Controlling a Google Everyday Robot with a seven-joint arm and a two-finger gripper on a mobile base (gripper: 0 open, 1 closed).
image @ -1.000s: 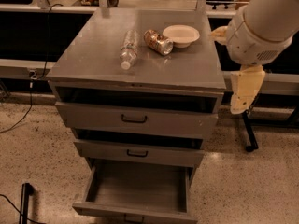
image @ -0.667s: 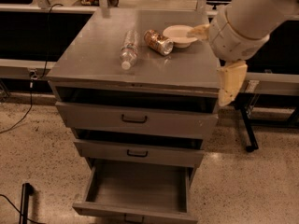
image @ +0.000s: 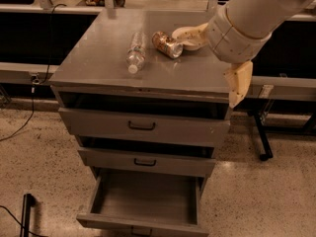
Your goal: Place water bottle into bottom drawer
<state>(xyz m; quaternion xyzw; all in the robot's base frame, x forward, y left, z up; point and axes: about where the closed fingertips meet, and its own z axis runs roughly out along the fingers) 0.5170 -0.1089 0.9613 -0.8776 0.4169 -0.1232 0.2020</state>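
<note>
The water bottle (image: 136, 53) lies on its side on the grey cabinet top (image: 98, 58), left of centre, white cap toward the front edge. The bottom drawer (image: 148, 199) is pulled out below the two upper drawers, and its grey interior is bare. My gripper (image: 238, 83) hangs at the end of the large white arm over the cabinet's right front corner. It is to the right of the bottle and apart from it, and it holds nothing that I can see.
A shiny brown-gold can (image: 167, 44) lies just right of the bottle. A white bowl (image: 185, 33) behind it is partly covered by the arm. The top drawer (image: 142, 125) and middle drawer (image: 144, 161) stand slightly ajar. A dark stand leg (image: 261, 137) is on the floor at right.
The arm has swung left, from beside the cabinet to over its right side, now covering part of the bowl. The bottle, can and drawers have not moved.
</note>
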